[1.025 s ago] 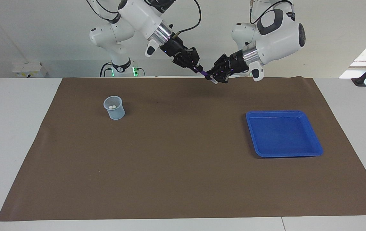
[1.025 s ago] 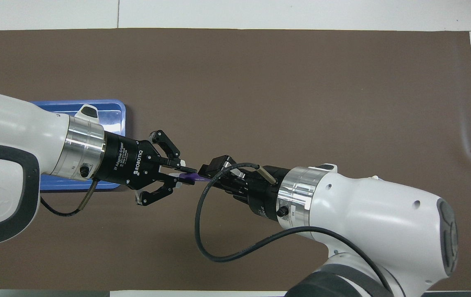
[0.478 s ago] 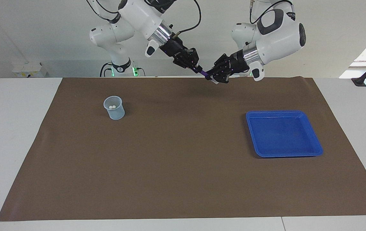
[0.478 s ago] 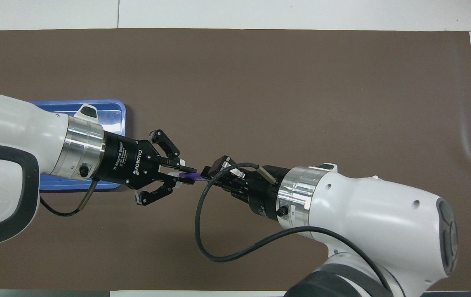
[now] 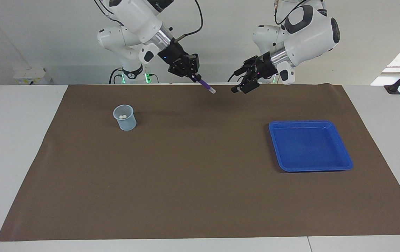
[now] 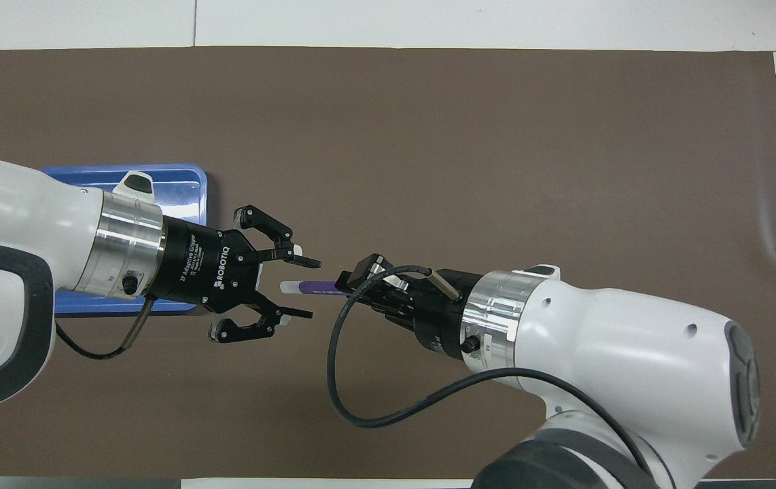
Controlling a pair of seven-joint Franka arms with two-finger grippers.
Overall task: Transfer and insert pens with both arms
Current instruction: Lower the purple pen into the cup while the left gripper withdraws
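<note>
A wide brown mat [image 5: 200,168] covers most of a white table [image 5: 14,147], whose bare top shows as pale strips at both side edges of the facing view and along the bottom. A plain white wall [image 5: 46,35] fills the top of that frame, with a white socket box [image 5: 32,76] at its foot in the upper left and bright daylight coming in at the upper right.

On the mat, left of centre in the facing view, stands a small clear cup [image 5: 125,118] with two pale pen caps [image 5: 123,116] showing inside it. Right of centre lies a shallow blue tray [image 5: 310,145]; in the overhead view the left arm's wrist covers part of it.

Up in the air near the top centre of the facing view, the right gripper [image 5: 192,71] pinches a purple pen [image 5: 205,85] by its upper end, fingertips pressed together on it. The pen slants down with its whitish cap lowest, over the mat, well in from its edge. The left gripper [image 5: 243,85] hangs just beside it, fingers spread wide and apart from the pen; in the overhead view the pen's pale tip points into the gap between those fingers [image 6: 296,314] without touching them.

The two white arms [image 5: 123,45] have green lights at their bases.
</note>
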